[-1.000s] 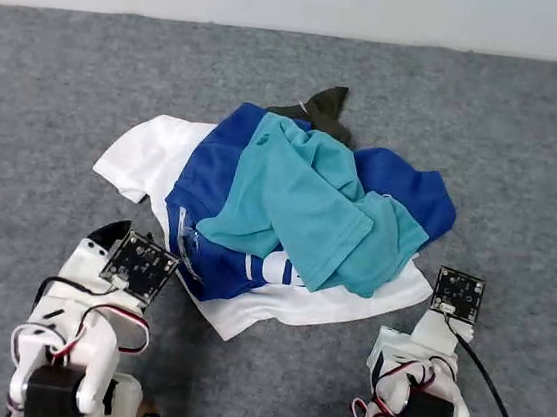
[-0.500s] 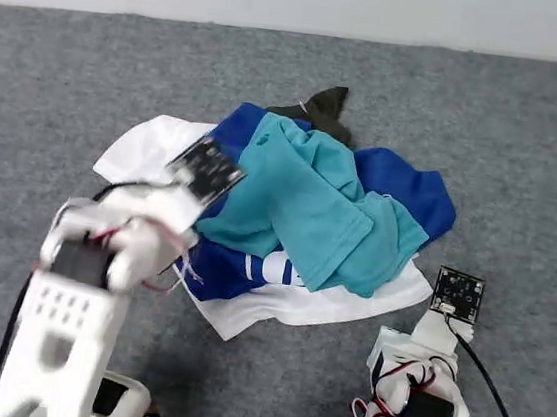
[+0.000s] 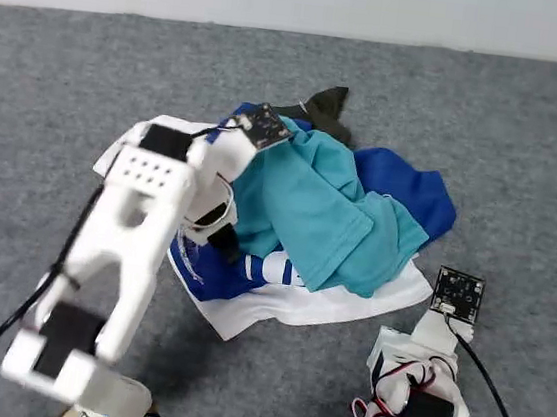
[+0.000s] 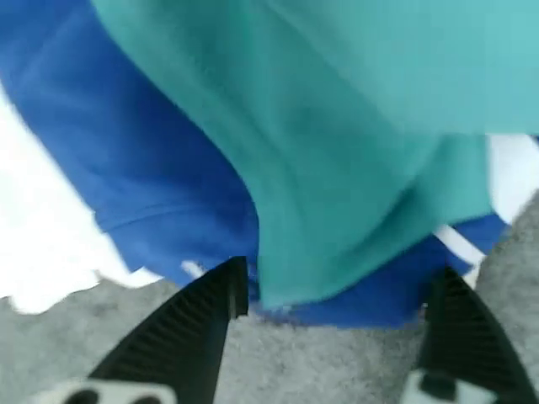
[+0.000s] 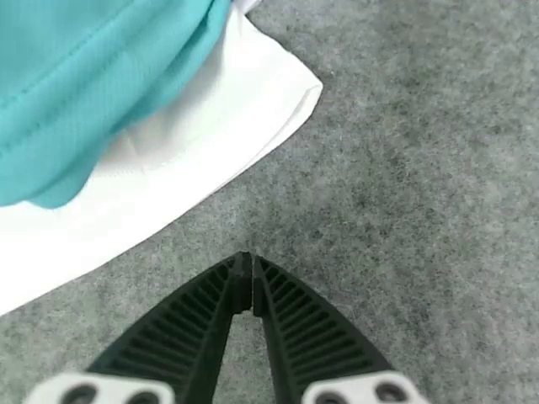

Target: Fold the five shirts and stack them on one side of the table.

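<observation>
The left gripper [image 4: 341, 282] hangs low over the heap [image 3: 298, 211], its jaws spread wide with nothing between them. They straddle the loose hem of the teal shirt [image 4: 337, 168] where it lies over the blue shirt [image 4: 135, 151]. Seen from above, this arm comes in from 7 o'clock and covers the 9 o'clock side of the heap.

The right gripper [image 5: 251, 263] is pinched closed on nothing. It sits over bare table [image 5: 404, 168] just off the corner of the white shirt [image 5: 227, 118], at about 5 o'clock of the heap.

This looks like the very first step: picking one shirt out of the tangle, with nothing folded or stacked yet. The next move likely calls for the left jaws to drop onto the teal hem alone and close. They must not catch the blue cloth beneath, so the teal one can be pulled free.

The shirts lie crumpled together mid-table. The teal one is on top and the blue one is under it, showing at 3 o'clock. The white one is flat at the bottom, poking out at 6 and 9 o'clock. A dark shirt [image 3: 325, 108] peeks out at 12 o'clock. A fifth cannot be made out.
</observation>
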Robot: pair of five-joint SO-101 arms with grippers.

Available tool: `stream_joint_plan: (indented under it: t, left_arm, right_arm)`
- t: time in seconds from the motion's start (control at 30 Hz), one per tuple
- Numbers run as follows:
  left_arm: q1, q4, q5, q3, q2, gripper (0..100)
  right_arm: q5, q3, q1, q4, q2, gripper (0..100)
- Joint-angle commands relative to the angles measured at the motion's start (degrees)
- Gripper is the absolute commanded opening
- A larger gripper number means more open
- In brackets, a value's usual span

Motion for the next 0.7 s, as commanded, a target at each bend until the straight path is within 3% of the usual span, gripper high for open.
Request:
stream_joint_plan:
  t: [0.0,0.2,0.4,0.67]
  left_arm:
    - [0.4,-1.3,-0.8,-4.2,7.5,34]
    - [0.2,-9.0,3.6,-4.4,17.8,28]
    - [0.3,-9.1,4.3,-4.4,16.6,1]
    - [-8.1,-6.9,6.8,-4.4,-2.6,1]
  right_arm:
    - [0.4,1.0,0.3,0.1,0.0,0.9]
    - [0.4,1.0,0.3,0.1,0.0,0.9]
    - [0.4,1.0,0.3,0.1,0.0,0.9]
    - [0.4,1.0,0.3,0.1,0.0,0.9]
